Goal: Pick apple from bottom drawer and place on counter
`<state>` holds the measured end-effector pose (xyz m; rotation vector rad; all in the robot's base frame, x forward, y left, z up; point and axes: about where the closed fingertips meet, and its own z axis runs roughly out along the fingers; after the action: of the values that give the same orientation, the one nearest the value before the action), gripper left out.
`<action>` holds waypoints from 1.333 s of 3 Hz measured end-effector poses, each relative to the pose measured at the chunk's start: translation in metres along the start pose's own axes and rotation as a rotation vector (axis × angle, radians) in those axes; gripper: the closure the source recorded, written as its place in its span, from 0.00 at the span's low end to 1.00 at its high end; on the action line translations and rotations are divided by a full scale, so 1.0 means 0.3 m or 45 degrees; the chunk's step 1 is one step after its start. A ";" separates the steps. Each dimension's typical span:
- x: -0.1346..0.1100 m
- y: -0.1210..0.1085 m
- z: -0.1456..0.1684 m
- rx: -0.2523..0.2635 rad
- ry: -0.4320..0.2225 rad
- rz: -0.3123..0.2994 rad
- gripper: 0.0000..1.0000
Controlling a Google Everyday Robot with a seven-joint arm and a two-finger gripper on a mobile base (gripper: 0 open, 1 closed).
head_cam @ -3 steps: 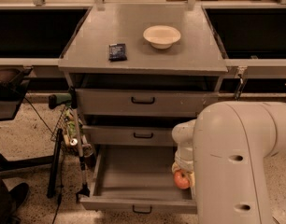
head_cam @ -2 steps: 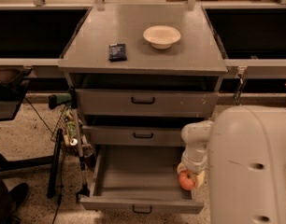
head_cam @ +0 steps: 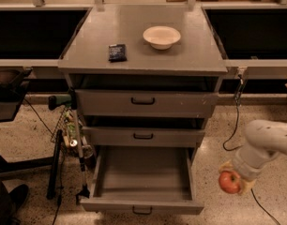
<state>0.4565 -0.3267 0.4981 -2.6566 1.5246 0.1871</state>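
The red apple [head_cam: 229, 182] is held in my gripper [head_cam: 233, 179] at the lower right, out over the floor to the right of the bottom drawer [head_cam: 142, 179]. The fingers are closed around the apple. The bottom drawer is pulled open and its tray shows nothing inside. The grey counter [head_cam: 143, 39] tops the cabinet further back, up and to the left of the gripper.
A cream bowl [head_cam: 162, 36] and a small dark packet [head_cam: 117, 52] lie on the counter. The two upper drawers [head_cam: 143, 102] are nearly shut. Dark recessed bins [head_cam: 35, 32] flank the cabinet. A cable [head_cam: 235, 125] runs down at right; a cart and tools [head_cam: 64, 135] stand left.
The arm has swung right and away from the drawer, carrying the apple out of the tray to a spot over the floor at the right.
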 end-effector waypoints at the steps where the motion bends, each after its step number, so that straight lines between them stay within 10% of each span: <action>1: 0.070 0.097 -0.311 0.106 0.063 0.079 1.00; 4: -0.037 -0.072 -1.132 0.589 0.036 0.026 1.00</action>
<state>0.4932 -0.3483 0.8360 -2.2863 1.3965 -0.1829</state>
